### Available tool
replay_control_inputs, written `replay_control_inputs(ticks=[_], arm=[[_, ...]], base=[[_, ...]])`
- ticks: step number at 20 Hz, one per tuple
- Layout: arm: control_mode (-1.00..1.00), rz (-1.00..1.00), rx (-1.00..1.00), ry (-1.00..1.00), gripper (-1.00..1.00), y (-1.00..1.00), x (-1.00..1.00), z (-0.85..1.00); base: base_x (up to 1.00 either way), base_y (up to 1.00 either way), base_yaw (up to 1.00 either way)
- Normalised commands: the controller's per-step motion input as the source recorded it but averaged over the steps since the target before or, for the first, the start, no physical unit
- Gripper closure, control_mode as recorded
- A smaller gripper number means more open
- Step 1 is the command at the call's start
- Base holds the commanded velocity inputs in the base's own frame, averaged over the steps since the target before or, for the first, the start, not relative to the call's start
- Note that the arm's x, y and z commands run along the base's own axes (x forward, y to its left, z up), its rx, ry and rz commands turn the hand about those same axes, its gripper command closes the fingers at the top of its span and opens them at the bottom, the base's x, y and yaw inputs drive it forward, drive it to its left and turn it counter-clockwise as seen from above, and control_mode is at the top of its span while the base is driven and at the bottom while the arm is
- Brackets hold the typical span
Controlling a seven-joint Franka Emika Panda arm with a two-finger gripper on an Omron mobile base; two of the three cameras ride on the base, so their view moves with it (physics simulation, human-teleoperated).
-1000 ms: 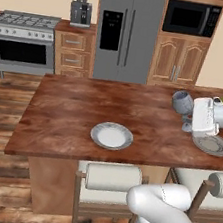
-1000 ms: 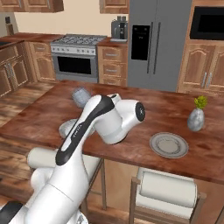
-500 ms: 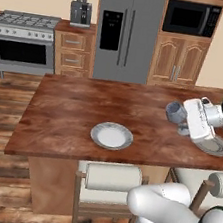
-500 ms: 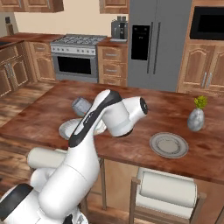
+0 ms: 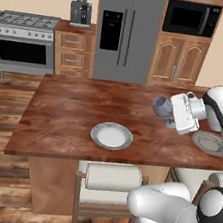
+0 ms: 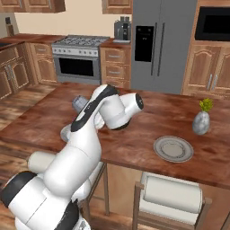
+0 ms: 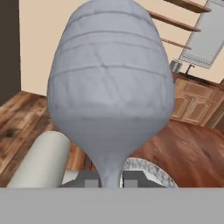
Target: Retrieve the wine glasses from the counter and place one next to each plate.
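My gripper (image 5: 171,116) is shut on the stem of a grey-blue wine glass (image 5: 161,106), held above the island top and tipped only partway, its bowl still up and leaning left. In the hand view the glass bowl (image 7: 109,96) looms large, and its stem runs down between my fingertips (image 7: 89,179). One grey plate (image 5: 111,135) lies near the island's front edge in the middle. A second plate (image 5: 209,142) lies at the right, partly behind my arm. From the right base view the glass (image 6: 80,103) pokes out left of my arm, above one plate (image 6: 66,133); the other plate (image 6: 173,148) lies to the right.
A grey vase with a plant (image 6: 201,121) stands on the island's far right. Stools with rolled cushions (image 5: 114,177) sit under the front edge. The stove (image 5: 25,45), fridge (image 5: 126,32) and back counter (image 5: 75,26) line the far wall.
The hand has carried the glass leftward and slightly lower over the island, away from the right plate. The grip has stayed the same.
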Motion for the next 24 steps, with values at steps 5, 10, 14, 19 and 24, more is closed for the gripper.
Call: replay_control_inputs(ticks=[5,10,14,19,24], arm=[[-1.00,-0.07,0.03,0.00,1.00,0.29,0.37,-0.30],[-1.00,-0.05,0.10,0.00,1.00,0.19,0.29,-0.31],[-1.00,-0.02,0.15,0.00,1.00,0.05,0.19,-0.23],[-1.00,0.00,0.05,0.00,1.00,0.00,0.19,-0.13],[-1.00,0.00,-0.01,0.02,1.00,0.00,0.19,-0.19]], base=[[0.00,0.00,0.00],[0.00,0.00,0.00],[0.00,0.00,0.00],[0.00,0.00,0.00],[0.00,0.00,0.00]])
